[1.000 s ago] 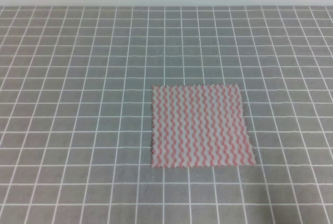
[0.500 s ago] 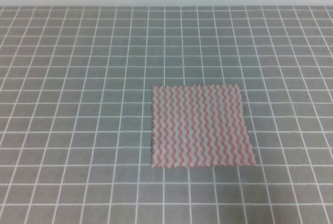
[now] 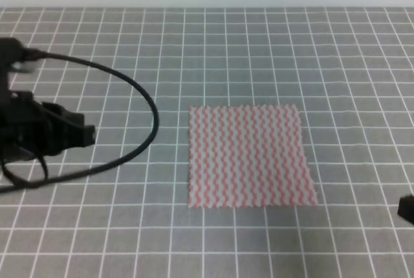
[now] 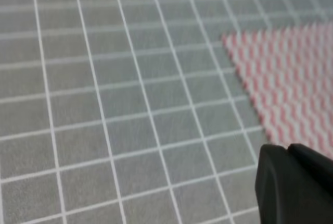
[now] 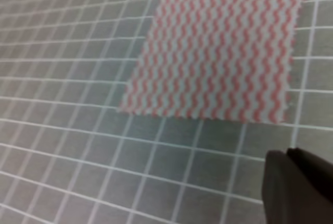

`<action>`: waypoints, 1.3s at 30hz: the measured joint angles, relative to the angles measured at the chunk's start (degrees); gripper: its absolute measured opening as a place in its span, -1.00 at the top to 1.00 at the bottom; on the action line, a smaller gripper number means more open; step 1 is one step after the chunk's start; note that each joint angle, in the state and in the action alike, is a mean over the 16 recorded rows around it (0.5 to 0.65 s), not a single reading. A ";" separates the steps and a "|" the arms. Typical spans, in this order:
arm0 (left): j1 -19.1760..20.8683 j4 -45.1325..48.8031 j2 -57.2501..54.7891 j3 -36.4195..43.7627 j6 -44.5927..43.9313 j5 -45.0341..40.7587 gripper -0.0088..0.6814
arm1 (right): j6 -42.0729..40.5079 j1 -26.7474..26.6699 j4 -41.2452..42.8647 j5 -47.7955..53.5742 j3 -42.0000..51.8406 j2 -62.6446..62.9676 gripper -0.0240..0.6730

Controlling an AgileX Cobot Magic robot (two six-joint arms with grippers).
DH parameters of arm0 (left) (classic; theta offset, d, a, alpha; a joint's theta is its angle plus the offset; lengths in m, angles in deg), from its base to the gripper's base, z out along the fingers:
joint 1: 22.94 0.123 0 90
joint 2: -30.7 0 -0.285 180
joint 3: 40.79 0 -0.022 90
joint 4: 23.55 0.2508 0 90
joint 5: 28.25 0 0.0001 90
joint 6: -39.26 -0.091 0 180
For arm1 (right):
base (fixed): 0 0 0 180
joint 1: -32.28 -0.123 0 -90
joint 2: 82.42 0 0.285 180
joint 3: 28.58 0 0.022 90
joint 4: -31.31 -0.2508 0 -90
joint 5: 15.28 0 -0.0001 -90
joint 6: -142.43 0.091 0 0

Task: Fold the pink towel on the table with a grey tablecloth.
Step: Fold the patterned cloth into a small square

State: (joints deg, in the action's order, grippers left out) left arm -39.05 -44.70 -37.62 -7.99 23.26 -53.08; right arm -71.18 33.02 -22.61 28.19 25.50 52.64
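Pink towel (image 3: 249, 156) lies flat between both pincers; their states cannot be told.

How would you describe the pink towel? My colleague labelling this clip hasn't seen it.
Start from the table with a grey tablecloth, gridded in thin white lines. Slightly right of its centre lies the pink towel, flat and unfolded. It is the only patterned thing there: a square of pink-and-white wavy zigzag stripes.

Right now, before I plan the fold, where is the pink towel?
In the exterior high view the pink towel lies flat on the grey tablecloth, just right of centre, apart from the left gripper at the left edge.
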 joint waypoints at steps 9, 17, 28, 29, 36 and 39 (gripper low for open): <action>-3.53 0.28 -9.25 -2.27 -6.52 -3.34 0.98 | 7.13 -6.09 17.21 4.84 -15.63 -20.86 0.98; -5.89 0.80 -11.04 -2.37 -8.59 -3.22 0.98 | 22.65 -15.47 36.57 6.39 -27.47 -36.72 0.97; -6.27 0.73 -10.83 -2.44 -8.91 -4.24 0.98 | 32.03 -20.68 46.57 2.23 -35.74 -51.68 0.60; -6.28 0.71 -10.77 -2.43 -8.89 -4.37 0.98 | 32.05 -20.76 46.32 1.59 -36.02 -52.78 0.54; -6.28 0.70 -10.73 -2.44 -8.84 -5.17 0.98 | 32.04 -20.84 43.51 -1.99 -36.78 -59.12 0.20; -6.28 0.68 -10.82 -2.43 -8.80 -5.25 0.98 | 32.04 -20.85 42.20 -2.72 -36.91 -61.38 0.13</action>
State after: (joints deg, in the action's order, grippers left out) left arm -45.33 -44.03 -48.44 -10.43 14.46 -58.33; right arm -39.13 12.17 19.60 25.47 -11.41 -8.73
